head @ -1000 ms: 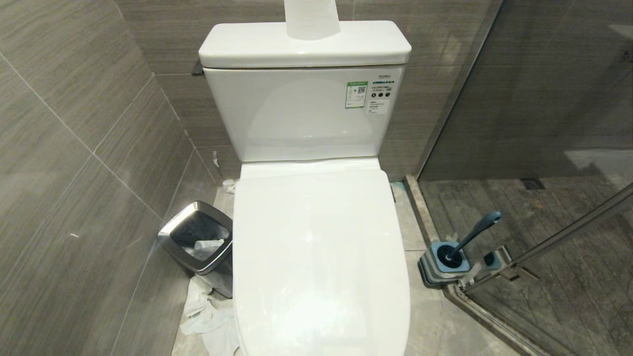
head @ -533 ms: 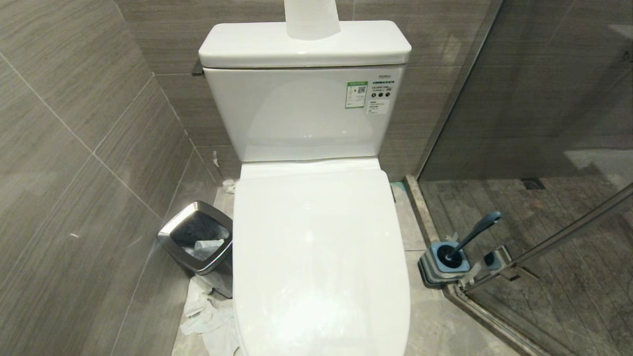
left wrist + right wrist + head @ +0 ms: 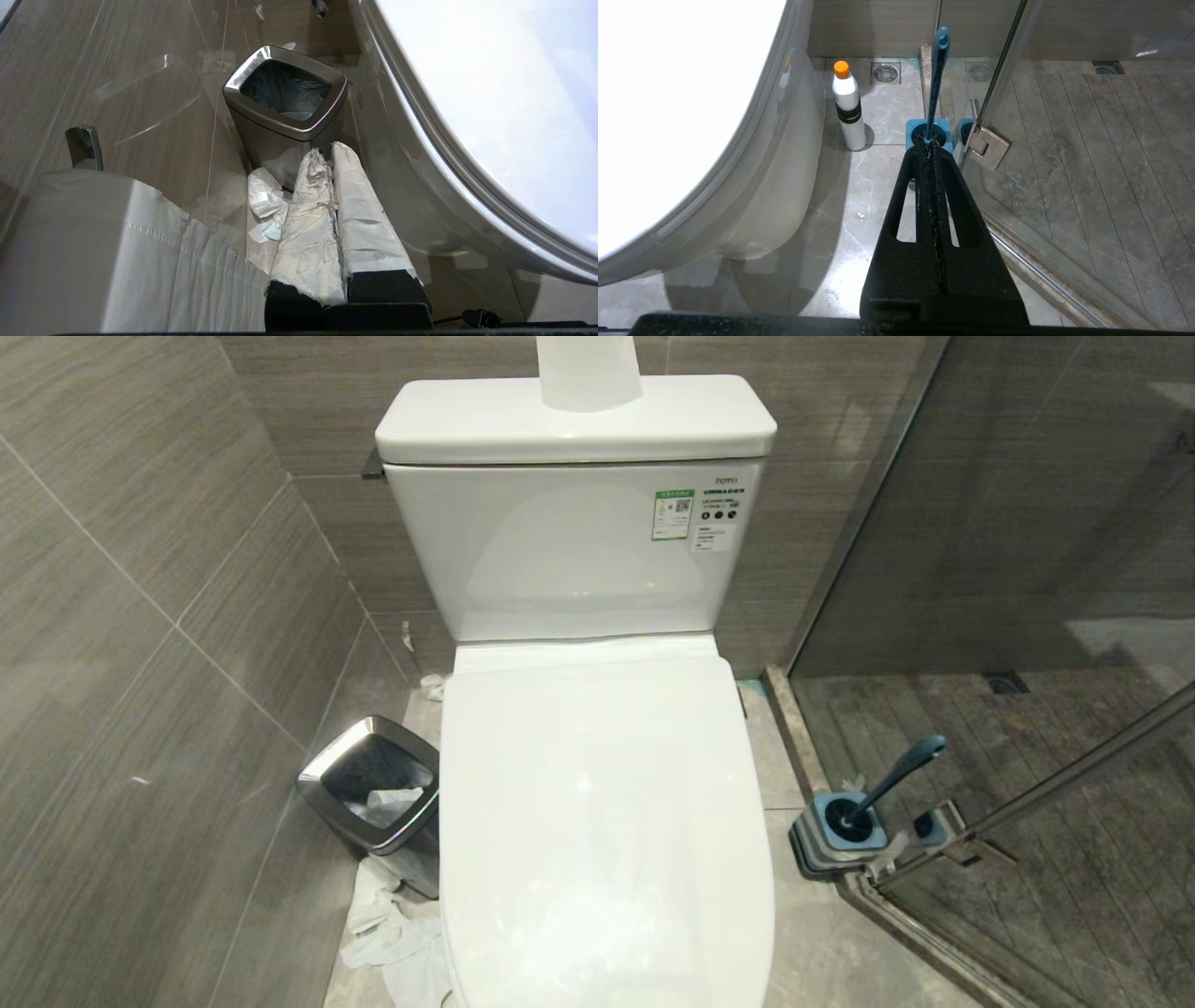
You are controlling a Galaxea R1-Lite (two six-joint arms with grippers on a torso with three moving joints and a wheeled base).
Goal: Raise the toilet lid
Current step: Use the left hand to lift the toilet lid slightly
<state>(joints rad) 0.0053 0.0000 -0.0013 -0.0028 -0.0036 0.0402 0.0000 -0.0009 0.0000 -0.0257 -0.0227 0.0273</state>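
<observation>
Toilet lid [image 3: 602,821]: closed flat over the bowl, straight hinged end against the tank [image 3: 569,551]; not yet lifted.
Left gripper [image 3: 332,151]: low beside the bowl, outside the lid's rim [image 3: 448,154]; its two paper-wrapped fingers [image 3: 359,205] lie pressed together, holding nothing.
Right gripper [image 3: 930,151]: low on the bowl's other side, jaws pressed together and empty; the lid's edge [image 3: 738,140] curves off to one side of the tips.
Ahead of the left jaws: a steel bin [image 3: 286,100] just past the tips, crumpled tissue [image 3: 264,196] on the floor beside them, a paper roll [image 3: 93,252] close alongside.
Ahead of the right jaws: a blue toilet brush [image 3: 934,84] in its holder in line with the tips, an orange-capped bottle [image 3: 847,107] against the bowl.
Risk, slip: the lid is glossy and smooth; jaws hooked too shallowly under the rim would likely skid off and let it drop.
Risk, collision: a careless swing could probably knock over the bin, brush or bottle.
Risk, tank: a roll [image 3: 588,373] stands on the tank cover; a lid thrown back hard may jolt it.
Room: grey tiled walls, stone floor [image 3: 859,200], glass shower door [image 3: 1064,140] beyond the right jaws.
</observation>
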